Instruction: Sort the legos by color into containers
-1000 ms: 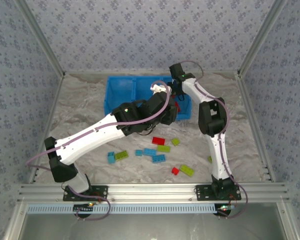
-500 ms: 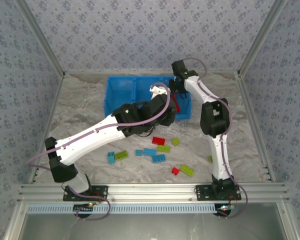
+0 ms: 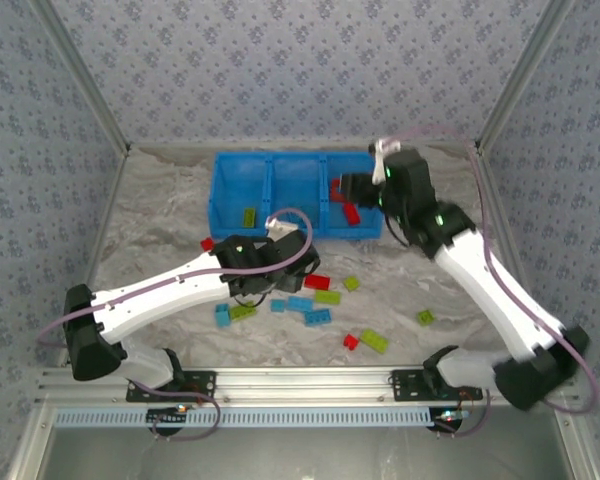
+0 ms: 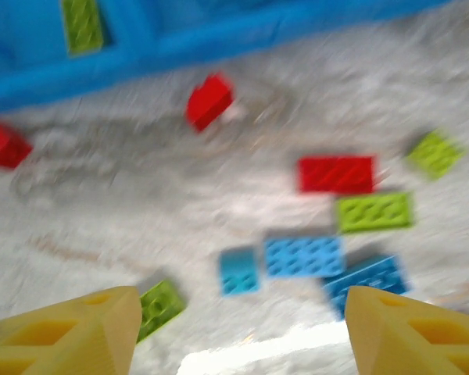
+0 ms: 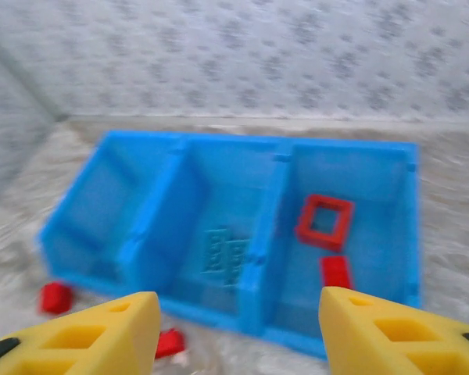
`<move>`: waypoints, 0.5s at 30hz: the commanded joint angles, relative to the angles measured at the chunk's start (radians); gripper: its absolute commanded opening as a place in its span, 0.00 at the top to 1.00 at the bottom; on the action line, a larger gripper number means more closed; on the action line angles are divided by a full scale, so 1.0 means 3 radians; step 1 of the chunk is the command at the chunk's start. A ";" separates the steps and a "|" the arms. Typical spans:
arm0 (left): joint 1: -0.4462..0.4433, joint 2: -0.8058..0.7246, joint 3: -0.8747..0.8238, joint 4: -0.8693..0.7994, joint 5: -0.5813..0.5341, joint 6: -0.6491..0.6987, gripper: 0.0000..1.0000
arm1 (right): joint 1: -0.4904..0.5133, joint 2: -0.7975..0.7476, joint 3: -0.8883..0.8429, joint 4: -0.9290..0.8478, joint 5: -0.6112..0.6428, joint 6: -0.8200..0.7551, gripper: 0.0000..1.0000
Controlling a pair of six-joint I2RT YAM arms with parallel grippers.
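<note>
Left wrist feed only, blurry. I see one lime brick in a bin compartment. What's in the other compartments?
Observer: The right compartment holds a red open frame and a red brick.
Operator: And the middle?
Observer: The middle compartment has light blue bricks on its floor.
Operator: Right arm carrying anything?
Observer: No. The right pincer is open, with nothing between its fingers.
</note>
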 commanded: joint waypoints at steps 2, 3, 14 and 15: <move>0.0321 -0.0281 -0.0606 -0.0306 0.0401 -0.0411 0.24 | 0.0605 -0.0672 -0.0904 0.0302 -0.0367 -0.0118 0.38; 0.0400 -0.0387 -0.0767 -0.0199 0.0481 -0.0571 0.24 | 0.0761 -0.0817 -0.1042 0.0321 -0.0379 -0.0134 0.37; 0.0377 -0.0857 -0.1791 0.1226 0.0363 -0.3355 0.16 | 0.1687 -0.1291 -0.1549 0.0105 0.0190 0.0088 0.35; 0.0349 -0.0828 -0.1777 0.1221 0.0296 -0.3555 0.11 | 0.1713 -0.1288 -0.1539 0.0101 0.0211 0.0094 0.35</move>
